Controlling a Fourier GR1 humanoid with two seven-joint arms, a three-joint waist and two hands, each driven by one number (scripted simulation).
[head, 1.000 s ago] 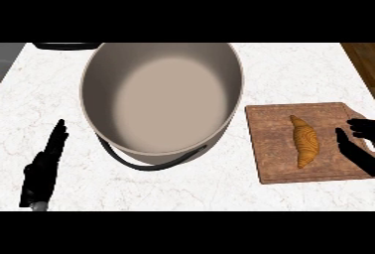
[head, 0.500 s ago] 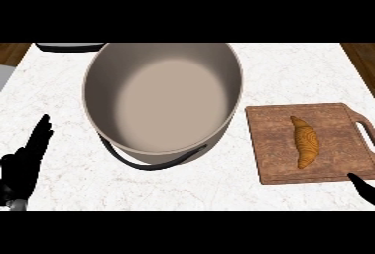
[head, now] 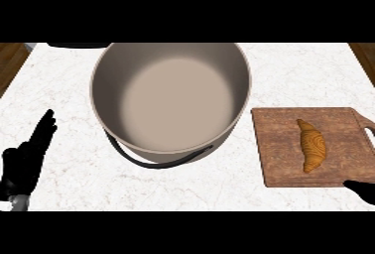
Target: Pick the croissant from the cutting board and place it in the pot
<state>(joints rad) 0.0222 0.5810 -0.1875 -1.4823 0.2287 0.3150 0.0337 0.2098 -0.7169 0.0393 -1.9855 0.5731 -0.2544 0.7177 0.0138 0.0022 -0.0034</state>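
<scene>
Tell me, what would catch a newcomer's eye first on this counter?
Most likely the big beige pot filling the middle of the white marble counter, with its dark handle on the near side. Next, the golden croissant lying alone on the wooden cutting board at the right. A black robot hand rests open at the left edge.

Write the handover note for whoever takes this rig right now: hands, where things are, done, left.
Left hand: open, fingers straight, holding nothing, at the view's left edge beside the pot.
Right hand: only a sliver shows at the lower right corner, just off the cutting board's near edge; its fingers cannot be judged.
Croissant: lying lengthwise on the wooden cutting board, untouched.
Pot: left of the board on the marble counter, nothing inside, its dark handle toward the robot.
Done: nothing yet.
Left: grasp the croissant, carry it over the pot, release it inside.
</scene>
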